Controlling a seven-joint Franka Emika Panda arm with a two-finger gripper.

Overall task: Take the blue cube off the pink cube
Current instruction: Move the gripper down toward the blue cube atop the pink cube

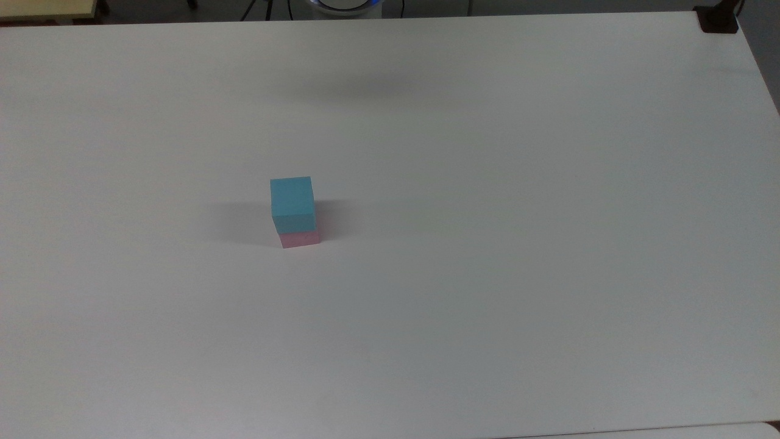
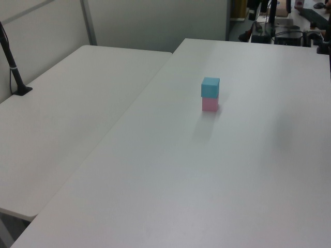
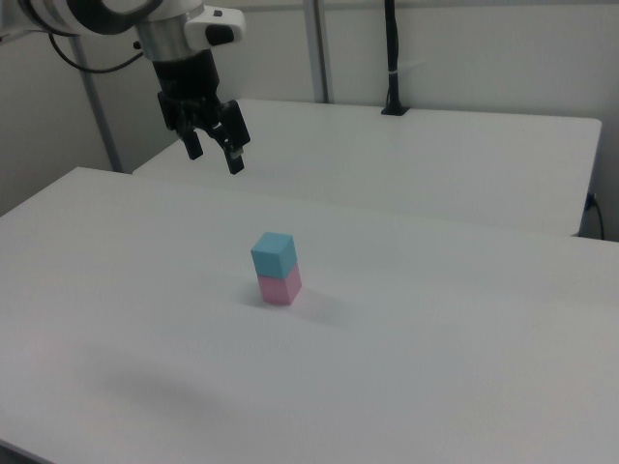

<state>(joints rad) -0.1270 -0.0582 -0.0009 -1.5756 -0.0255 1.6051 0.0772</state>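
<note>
The blue cube rests squarely on top of the pink cube, forming a two-block stack on the white table. In the right view my gripper hangs high above the table, up and to the left of the stack and well apart from it. Its two black fingers are spread open with nothing between them.
A second white table adjoins this one, with a black pole clamped to it. A dark clamp sits at the far right corner in the top view. Desks with equipment stand beyond the table.
</note>
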